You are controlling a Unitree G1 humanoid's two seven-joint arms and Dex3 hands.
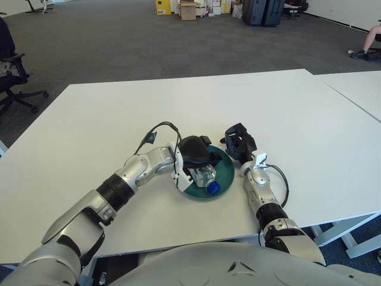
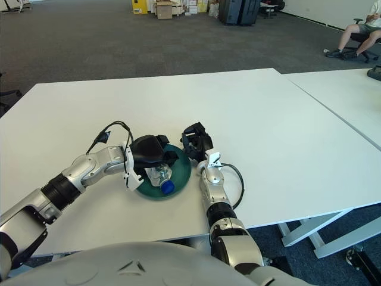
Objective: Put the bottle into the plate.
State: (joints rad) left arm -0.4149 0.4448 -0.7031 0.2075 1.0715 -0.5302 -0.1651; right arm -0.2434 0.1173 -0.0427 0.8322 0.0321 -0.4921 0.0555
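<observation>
We have the bottle point(image 1: 205, 177) lying on its side in the green plate point(image 1: 227, 167), its blue cap point(image 1: 214, 187) pointing toward the near edge of the desk point(image 1: 286, 107); our left hand point(image 1: 195, 154) sits over the bottle's body with its fingers curled around it, holding it; our right hand point(image 1: 239, 142) shows just beside the plate's right rim, and we cannot tell whether its fingers are spread or closed.

We judge the placing nearly finished, with only the letting go left; the risk lies there. The bottle is round and on its side, so if we open the fingers with a sideways drag it could roll across the shallow dish and over the rim; the cap end already lies near the plate's near rim, so a nudge that way might tip it out. The plate looks light; lifting the left hand while a finger catches the rim could slide or flip it; the right hand so close could also bump it.

The plate sits toward the near edge of the desk, roughly midway along it; the top is plain white; a second white table point(image 1: 357, 89) adjoins at the right; beyond lies grey carpet, an office chair point(image 1: 12, 74) at the left, boxes point(image 1: 187, 9) and dark cabinets point(image 1: 262, 11) at the far wall.
</observation>
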